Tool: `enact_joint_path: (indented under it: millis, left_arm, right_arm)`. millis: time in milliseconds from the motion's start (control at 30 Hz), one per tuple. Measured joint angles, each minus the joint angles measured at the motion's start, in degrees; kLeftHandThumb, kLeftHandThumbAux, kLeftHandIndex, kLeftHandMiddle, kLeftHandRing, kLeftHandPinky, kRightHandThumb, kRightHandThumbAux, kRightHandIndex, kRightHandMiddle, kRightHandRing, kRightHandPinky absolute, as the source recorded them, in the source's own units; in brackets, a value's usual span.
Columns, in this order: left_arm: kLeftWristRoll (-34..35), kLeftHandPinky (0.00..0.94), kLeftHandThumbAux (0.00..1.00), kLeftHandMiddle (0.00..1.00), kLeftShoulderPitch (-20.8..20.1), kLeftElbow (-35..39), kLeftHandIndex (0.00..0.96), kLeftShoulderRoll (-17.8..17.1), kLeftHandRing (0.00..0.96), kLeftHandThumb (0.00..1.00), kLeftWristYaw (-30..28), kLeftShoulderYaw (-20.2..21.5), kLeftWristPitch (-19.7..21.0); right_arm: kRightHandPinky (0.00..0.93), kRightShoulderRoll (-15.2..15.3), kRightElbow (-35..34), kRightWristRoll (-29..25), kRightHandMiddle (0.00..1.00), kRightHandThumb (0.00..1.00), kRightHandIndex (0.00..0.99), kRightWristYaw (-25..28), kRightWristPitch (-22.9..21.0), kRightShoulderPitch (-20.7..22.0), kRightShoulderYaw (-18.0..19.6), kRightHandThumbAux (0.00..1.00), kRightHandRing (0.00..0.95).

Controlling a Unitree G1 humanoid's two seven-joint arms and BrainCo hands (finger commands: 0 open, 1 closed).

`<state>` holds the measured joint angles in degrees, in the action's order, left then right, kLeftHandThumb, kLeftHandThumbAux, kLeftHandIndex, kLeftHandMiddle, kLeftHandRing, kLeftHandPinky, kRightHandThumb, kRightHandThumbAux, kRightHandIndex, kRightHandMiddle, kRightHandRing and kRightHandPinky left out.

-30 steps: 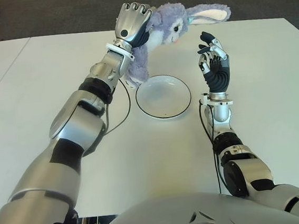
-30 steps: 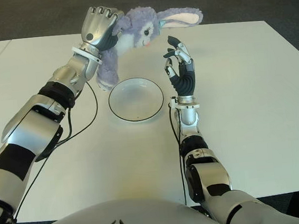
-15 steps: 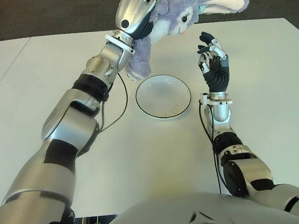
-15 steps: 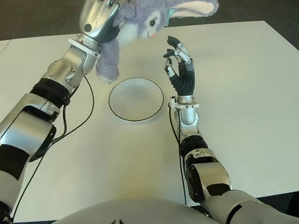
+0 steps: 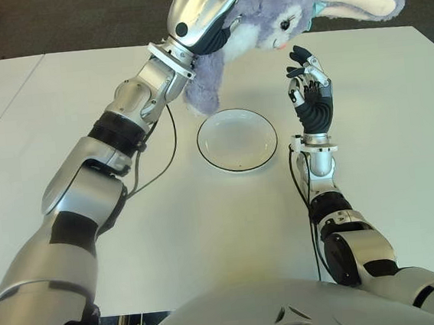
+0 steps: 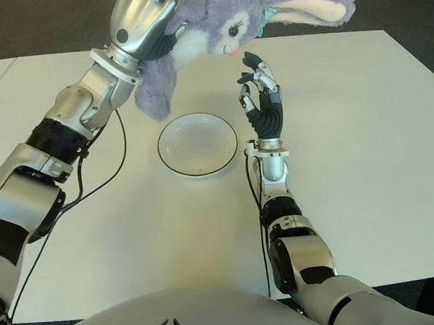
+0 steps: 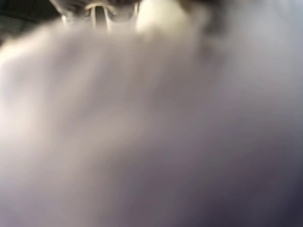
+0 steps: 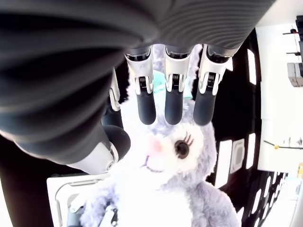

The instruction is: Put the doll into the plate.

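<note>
Transport phase. The left hand [image 5: 200,6], fingers clenched around the body of the soft lilac plush rabbit doll [image 5: 265,27], has raised it higher and carried it rightward over the last second. The doll hangs in the air beyond the round white black-rimmed plate [image 5: 237,139], not yet above it; a descent over the plate remains. Its long axis lies roughly level: ears toward the robot's right, legs drooping left. The right hand [image 5: 309,84] stands upright just right of the plate, fingers loosely spread, empty.

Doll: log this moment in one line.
left hand: shut on doll, in air beyond plate | plate: empty | right hand: open, raised right of plate
</note>
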<state>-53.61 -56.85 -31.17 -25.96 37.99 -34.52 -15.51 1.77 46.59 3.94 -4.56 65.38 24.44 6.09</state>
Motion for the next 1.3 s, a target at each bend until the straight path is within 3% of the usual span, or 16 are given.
enact_joint_path:
  millis: [300, 833, 1067, 1300]
  left_arm:
    - [0.1, 0.843, 0.695, 0.808, 3.7, 7.6, 0.442, -2.9, 0.817, 0.737, -4.8, 0.1, -0.3]
    - [2.3, 0.838, 0.695, 0.809, 10.5, 19.9, 0.442, -8.2, 0.818, 0.735, -18.5, 2.2, 0.0]
    - [2.8, 0.839, 0.696, 0.808, 13.5, 22.3, 0.442, -9.9, 0.815, 0.735, -23.9, 2.5, 0.8]
    - [2.9, 0.843, 0.697, 0.817, 15.8, 22.3, 0.441, -10.2, 0.821, 0.735, -26.7, 2.5, 1.4]
  right_arm:
    - [0.241, 0.0, 0.0, 0.0, 0.175, 0.710, 0.420, -0.1, 0.0, 0.0, 0.0, 0.718, 0.172]
    - [0.229, 0.0, 0.0, 0.0, 0.165, 0.711, 0.419, -1.5, 0.0, 0.0, 0.0, 0.719, 0.161]
    - [0.299, 0.0, 0.0, 0.0, 0.159, 0.714, 0.419, -1.7, 0.0, 0.0, 0.0, 0.718, 0.182]
    - [0.269, 0.0, 0.0, 0.0, 0.159, 0.713, 0.418, -1.7, 0.0, 0.0, 0.0, 0.718, 0.187]
